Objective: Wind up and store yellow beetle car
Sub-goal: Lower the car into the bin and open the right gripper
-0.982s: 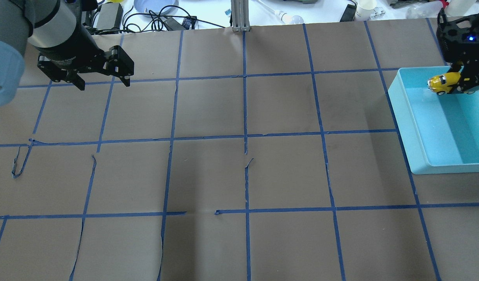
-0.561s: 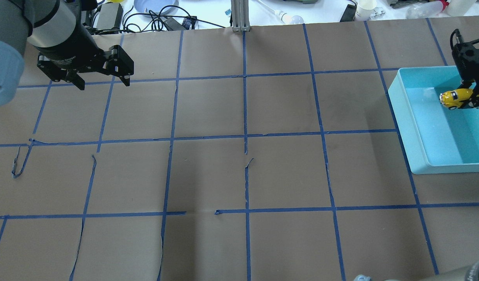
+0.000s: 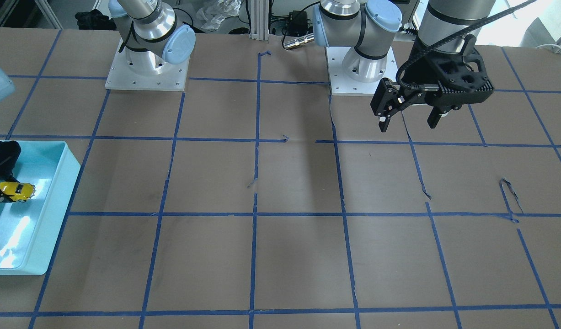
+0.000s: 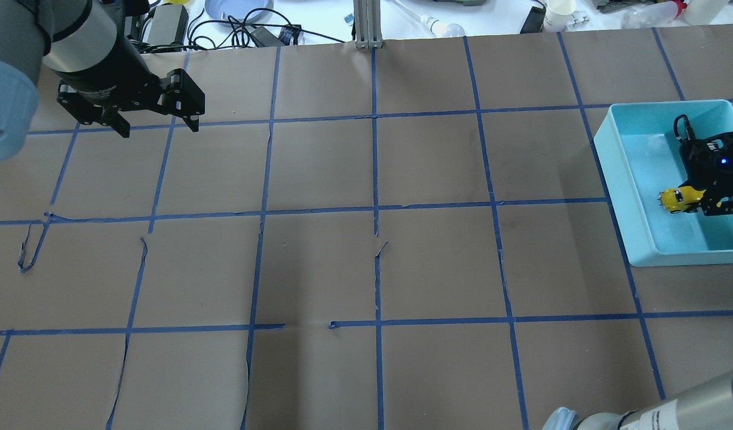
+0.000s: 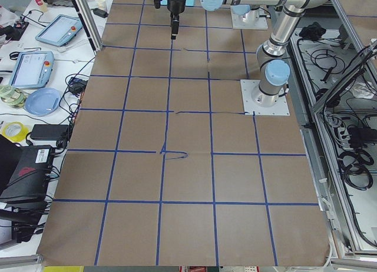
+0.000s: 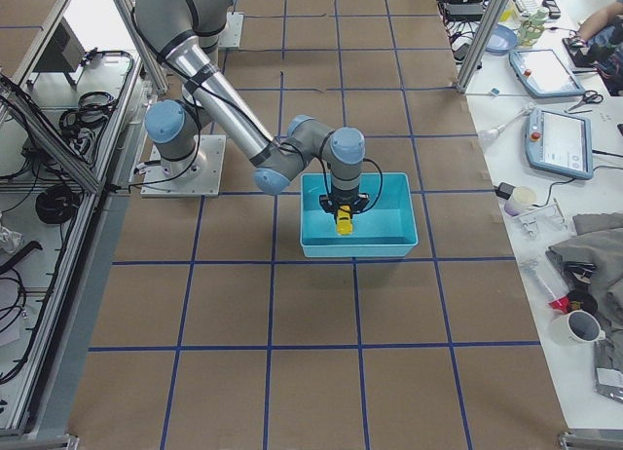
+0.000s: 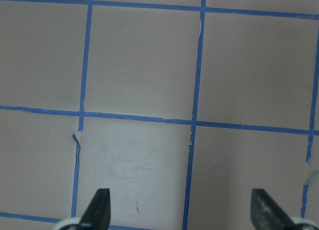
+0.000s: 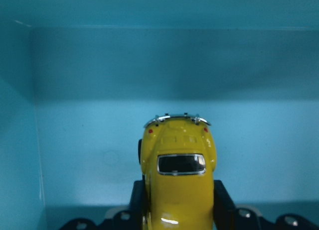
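The yellow beetle car (image 4: 678, 197) is tiny and glossy, and it is clamped in my right gripper (image 4: 701, 203) inside the light blue bin (image 4: 618, 179). In the right wrist view the car (image 8: 178, 175) sits between two black fingers (image 8: 139, 200), facing the bin's wall; whether it touches the floor I cannot tell. It also shows in the front view (image 3: 17, 190) and the right side view (image 6: 344, 220). My left gripper (image 4: 159, 129) is open and empty, hovering over the far left of the table, far from the car.
The bin (image 3: 56, 201) stands at the table's right edge on brown paper with a blue tape grid. Cables, a blue plate (image 4: 238, 9) and cups lie beyond the far edge. The left wrist view shows only paper between the open fingertips (image 7: 99, 205).
My right gripper has carried the car from the bin's far end toward its near end and lowered it inside. The left arm has not moved.
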`<move>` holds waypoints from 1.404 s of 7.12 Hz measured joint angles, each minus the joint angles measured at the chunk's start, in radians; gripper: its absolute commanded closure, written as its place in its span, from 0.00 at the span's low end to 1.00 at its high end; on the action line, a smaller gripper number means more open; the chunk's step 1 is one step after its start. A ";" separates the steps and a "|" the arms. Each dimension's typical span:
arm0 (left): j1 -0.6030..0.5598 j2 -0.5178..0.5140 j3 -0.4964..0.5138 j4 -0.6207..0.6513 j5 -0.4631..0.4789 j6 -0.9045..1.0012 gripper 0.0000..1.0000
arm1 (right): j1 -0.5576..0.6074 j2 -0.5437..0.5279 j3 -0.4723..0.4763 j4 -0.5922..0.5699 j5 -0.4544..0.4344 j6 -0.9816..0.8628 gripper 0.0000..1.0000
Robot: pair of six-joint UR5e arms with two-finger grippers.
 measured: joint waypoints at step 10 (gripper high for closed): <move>0.000 0.002 -0.002 0.000 0.000 0.001 0.00 | -0.003 0.017 0.011 -0.014 0.000 -0.018 0.46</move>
